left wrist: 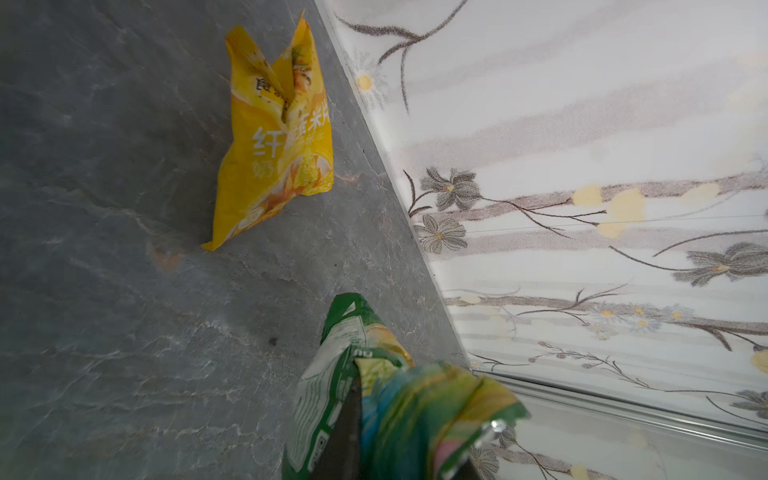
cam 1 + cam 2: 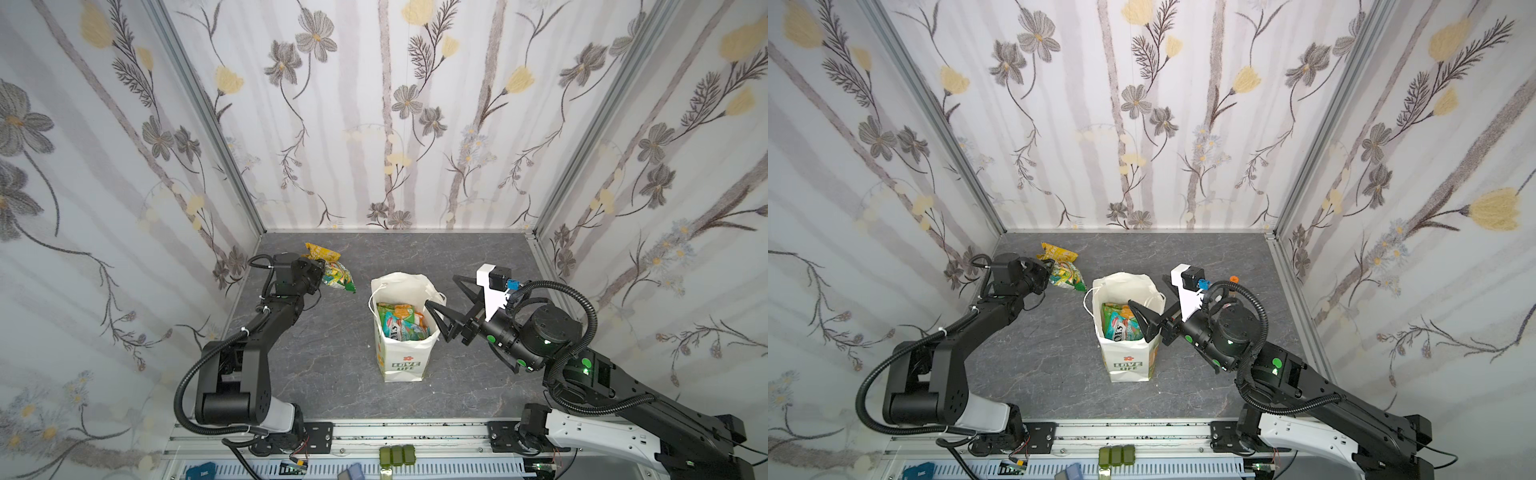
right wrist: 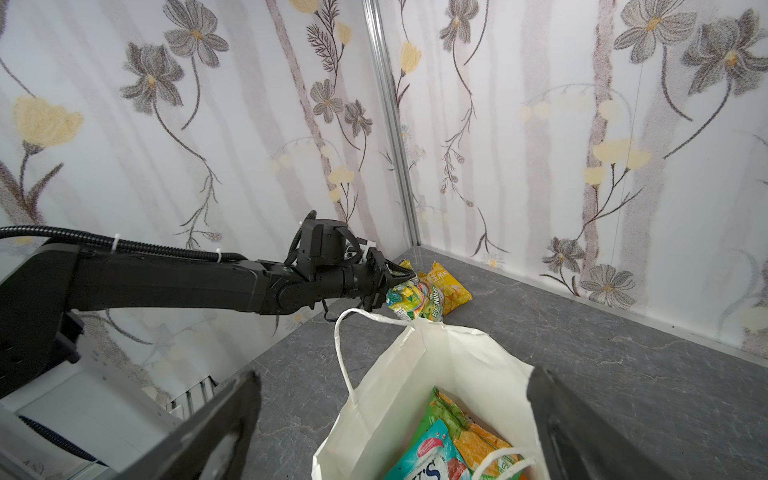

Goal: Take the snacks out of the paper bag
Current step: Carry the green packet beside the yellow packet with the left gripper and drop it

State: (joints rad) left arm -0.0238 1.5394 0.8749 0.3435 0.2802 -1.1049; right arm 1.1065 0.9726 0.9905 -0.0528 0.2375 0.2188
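1. A tall white paper bag (image 2: 401,365) printed "LOVE LIFE" in green stands upright with its mouth open on the grey marbled desk (image 2: 324,374).
2. Inside the bag lie glossy teal, green and orange snack packets (image 2: 402,323).
3. The right end effector (image 2: 441,291) hangs at the bag's right rim, its black fingers spread wide and holding nothing.
4. Left of the bag and farther back, the left end effector (image 2: 321,268) is clamped on a green crinkly snack packet (image 2: 338,277).
5. Just beyond that one, farther from the bag, a yellow crinkly snack packet (image 1: 276,145) lies on the desk.
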